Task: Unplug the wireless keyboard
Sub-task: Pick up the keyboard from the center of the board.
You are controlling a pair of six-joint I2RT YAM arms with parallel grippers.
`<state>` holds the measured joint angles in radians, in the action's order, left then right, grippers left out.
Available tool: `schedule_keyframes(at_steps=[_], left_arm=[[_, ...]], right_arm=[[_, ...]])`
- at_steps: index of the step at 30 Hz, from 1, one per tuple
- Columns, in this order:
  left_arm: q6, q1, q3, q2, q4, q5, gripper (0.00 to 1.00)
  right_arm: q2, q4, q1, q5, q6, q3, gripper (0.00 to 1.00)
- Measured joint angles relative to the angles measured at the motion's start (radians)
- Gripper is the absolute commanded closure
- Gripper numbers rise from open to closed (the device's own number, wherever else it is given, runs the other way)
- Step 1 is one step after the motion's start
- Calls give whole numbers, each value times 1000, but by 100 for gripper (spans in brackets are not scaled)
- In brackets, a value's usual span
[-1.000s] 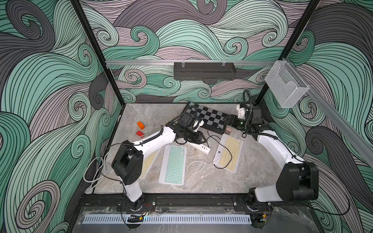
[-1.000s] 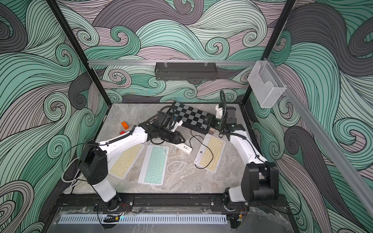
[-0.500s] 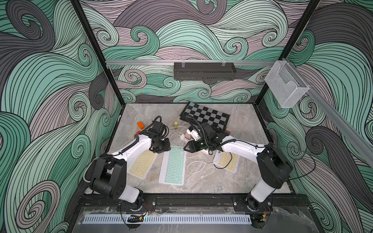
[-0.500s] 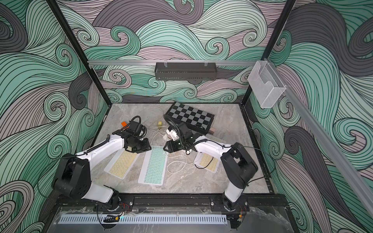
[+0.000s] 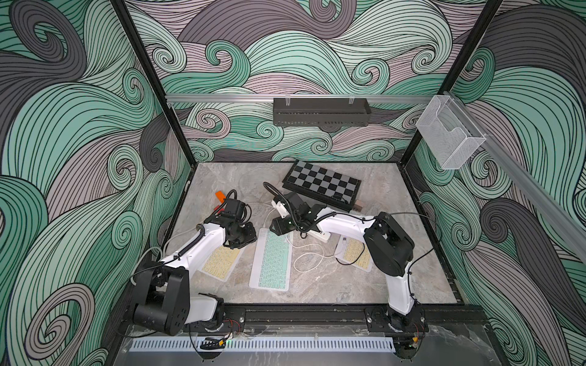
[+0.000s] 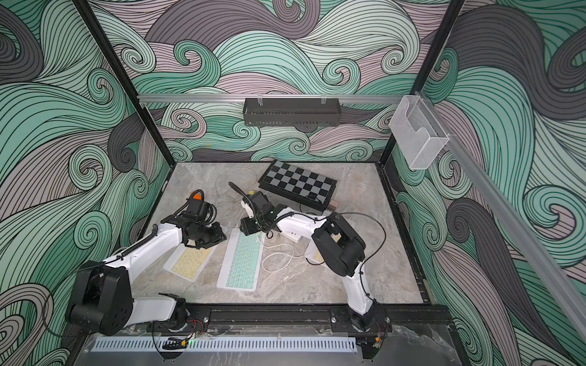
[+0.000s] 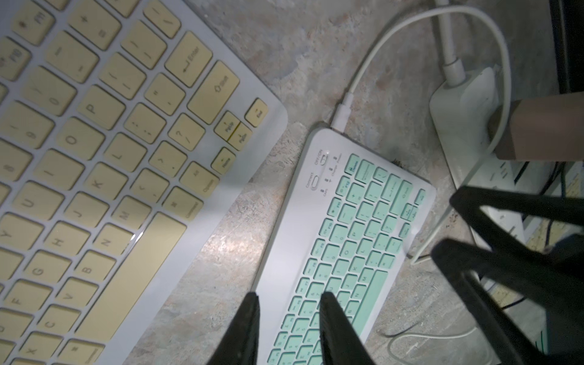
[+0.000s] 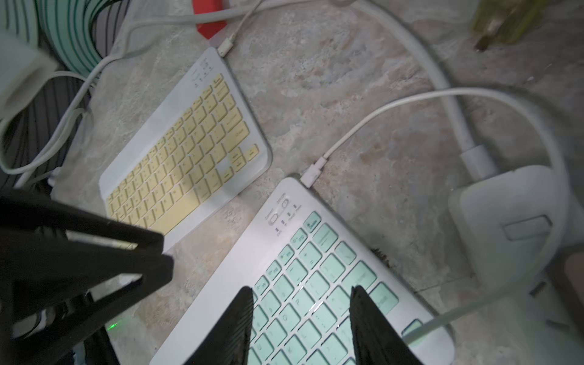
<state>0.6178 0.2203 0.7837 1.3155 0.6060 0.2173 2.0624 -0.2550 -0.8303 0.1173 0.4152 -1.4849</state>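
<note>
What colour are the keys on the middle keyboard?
Mint green; the middle keyboard shows best in the left wrist view.

Walls [image 5: 317,47] all round: swirling wave print in teal, mauve, grey. Tabletop [image 5: 342,285] grey marble-look, evenly lit. Aluminium rail [image 5: 222,97] along back wall; black slotted tray [image 5: 321,115] hung at 12 o'clock. White wire mesh holder [image 5: 448,139] at 2 o'clock. Black corner post [image 5: 155,82] at 10 o'clock.

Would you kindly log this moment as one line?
left gripper: open, near green keyboard | right gripper: open, over it | white cable: plugged in
</note>
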Motion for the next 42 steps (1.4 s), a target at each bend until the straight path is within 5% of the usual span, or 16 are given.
schedule_keyframes(at_steps=[11,25,31,38,42], left_arm=[[38,-81,-36,-74,-24,-8,70],[38,-90,-47,-112,-31,-8,71],[37,-90,-54,-119,-31,-8,71],[37,-90,-61,-122,-42,-8,71],[37,-90,-77,-122,-61,8,67]], right_arm=[[258,-58,2,-162,101,-280,47],[404,-51,8,-232,249,-482,51],[445,-32,17,-236,297,-534,64],[455,-19,25,-234,322,-531,98],[439,2,35,-209,321,-502,100]])
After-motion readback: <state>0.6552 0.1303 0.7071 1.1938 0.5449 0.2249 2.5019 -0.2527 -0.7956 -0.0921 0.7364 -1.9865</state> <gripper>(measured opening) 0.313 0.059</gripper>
